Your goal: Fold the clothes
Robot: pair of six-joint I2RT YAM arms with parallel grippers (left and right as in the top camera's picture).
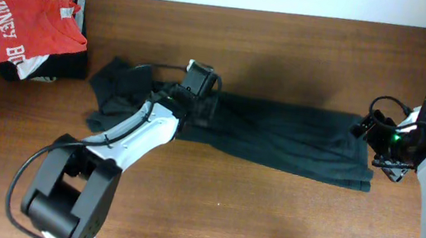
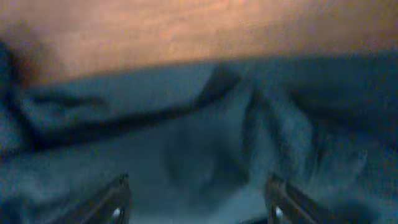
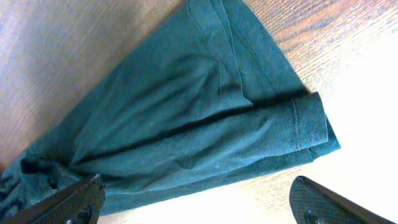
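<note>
The black T-shirt [image 1: 277,136] lies folded into a long strip across the middle of the table, with a bunched part at its left end [image 1: 122,85]. No lettering shows. My left gripper [image 1: 198,104] is low over the strip's left part; in the left wrist view its fingers [image 2: 196,205] are open with dark fabric [image 2: 186,143] between and under them. My right gripper [image 1: 376,146] is at the strip's right end; in the right wrist view its fingers [image 3: 193,199] are open wide above the shirt's hem [image 3: 205,118].
A red T-shirt with white lettering [image 1: 23,17] lies on a stack of clothes at the back left corner. The brown wooden table [image 1: 266,218] runs to a pale wall edge at the back.
</note>
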